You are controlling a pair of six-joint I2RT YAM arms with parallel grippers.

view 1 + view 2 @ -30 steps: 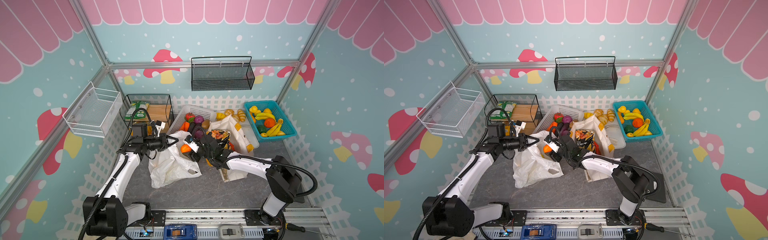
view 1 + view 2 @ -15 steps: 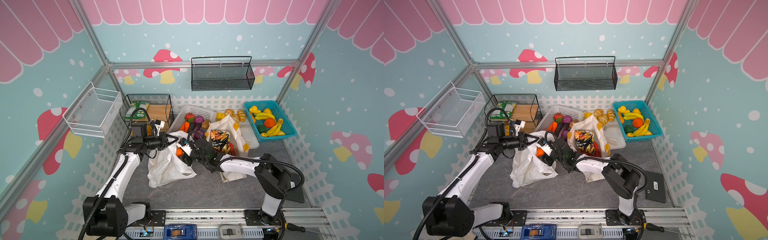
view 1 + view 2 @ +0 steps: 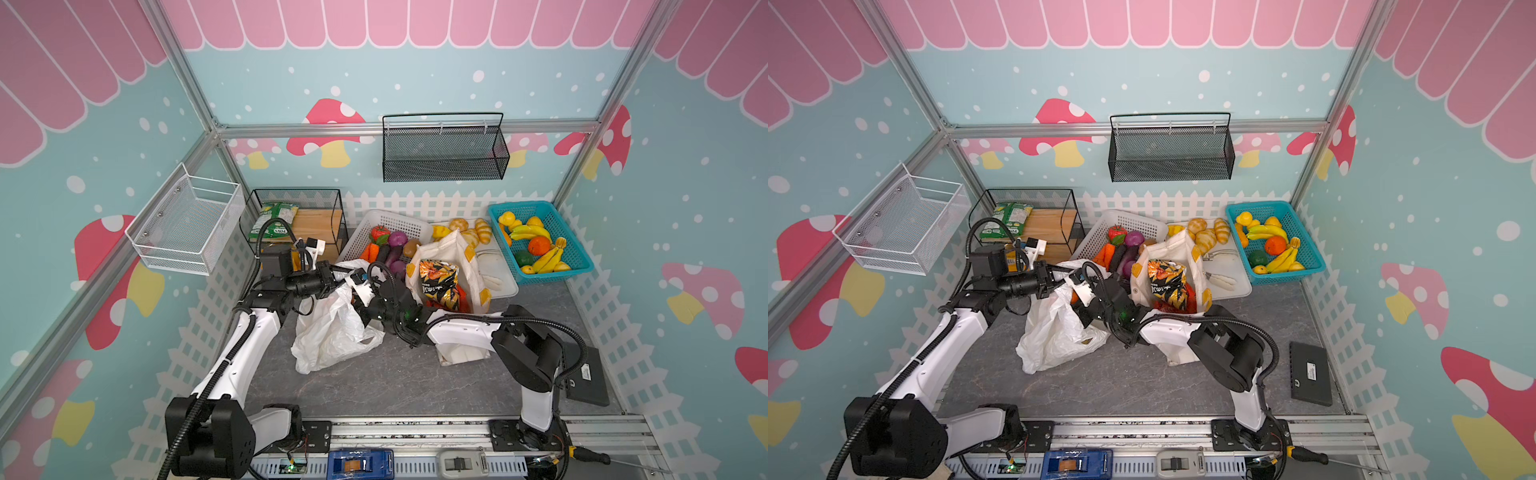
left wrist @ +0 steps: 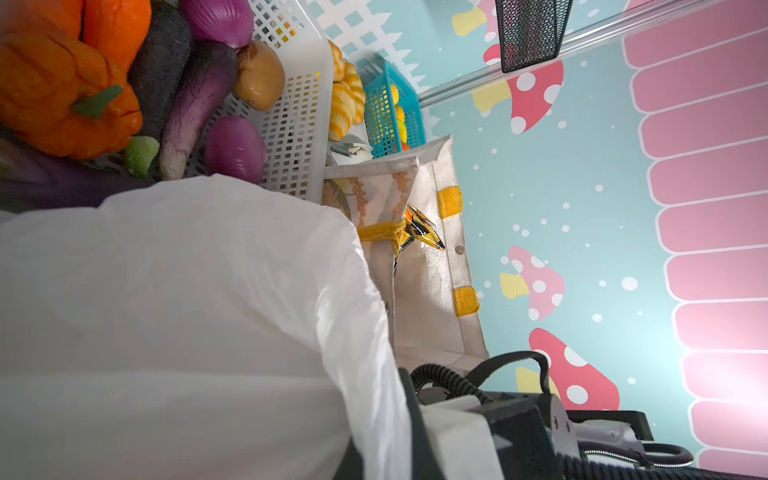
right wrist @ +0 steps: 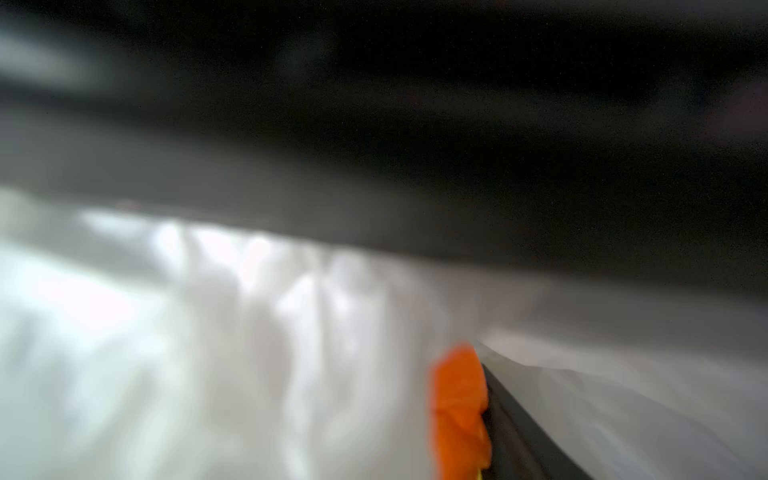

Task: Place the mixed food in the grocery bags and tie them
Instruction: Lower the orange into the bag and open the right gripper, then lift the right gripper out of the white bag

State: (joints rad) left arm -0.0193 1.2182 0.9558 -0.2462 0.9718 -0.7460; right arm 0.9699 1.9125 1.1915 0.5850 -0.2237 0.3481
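The left gripper [image 3: 338, 277] pinches the rim of the white plastic bag [image 3: 332, 332], the right gripper [image 3: 1079, 301] at its mouth with finger spread unreadable; should that film slip, the orange fruit [image 5: 457, 407] could spill.

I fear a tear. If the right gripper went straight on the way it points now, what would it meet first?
Likely the thin white plastic carrier bag: the right gripper points into its mouth, and white film lies ahead in the blurred right wrist view. Depth is unclear.
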